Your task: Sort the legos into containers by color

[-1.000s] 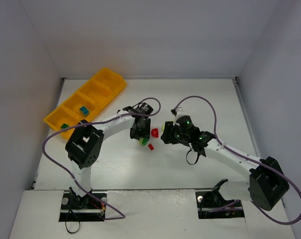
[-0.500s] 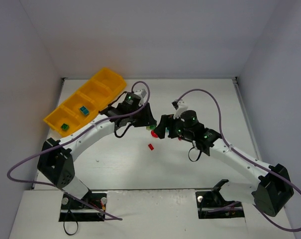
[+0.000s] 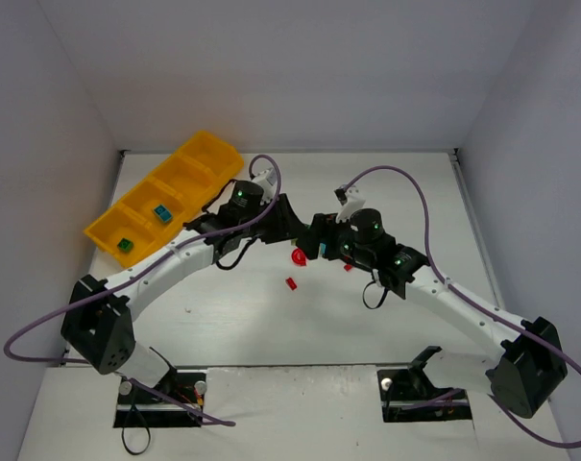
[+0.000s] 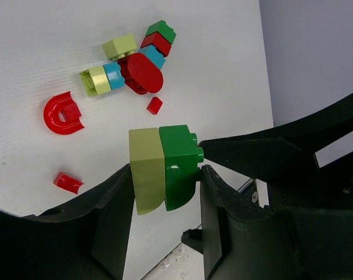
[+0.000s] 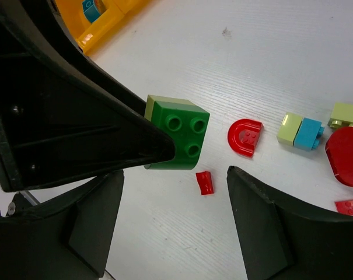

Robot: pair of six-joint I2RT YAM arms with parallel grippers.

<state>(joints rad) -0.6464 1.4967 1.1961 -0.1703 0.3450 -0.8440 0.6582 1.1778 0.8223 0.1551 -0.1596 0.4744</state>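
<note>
- The left gripper (image 4: 166, 189) was clamped on a two-brick stack (image 4: 163, 166) in the middle of the left wrist view. The pale yellow-green half sat against one finger and the green half against the other.
- The right gripper (image 5: 173, 182) was spread wide with nothing between its fingers. In its own view the stack sat just above that gap, with the green brick's studs facing the camera.
- In the left wrist view a black fingertip (image 4: 246, 156) of the right gripper poked in from the right edge and met the studded side of the green half.
- From the top view the two grippers were pretty much nose to nose at mid-frame, over the white table (image 3: 405, 182).
- Loose legos lay on the table. A red half-round (image 4: 62, 114) was left of centre and a small red brick (image 4: 67, 182) sat lower left of it. A mixed cluster (image 4: 135, 61) of red, blue, green and yellow-green pieces lay near the top.
- The tray (image 3: 208, 144) sat in the upper left of the top view, close beside the left gripper. A green brick (image 3: 125, 244) was in its lower-left end compartment and a blue brick (image 3: 160, 212) in the next one along.
</note>
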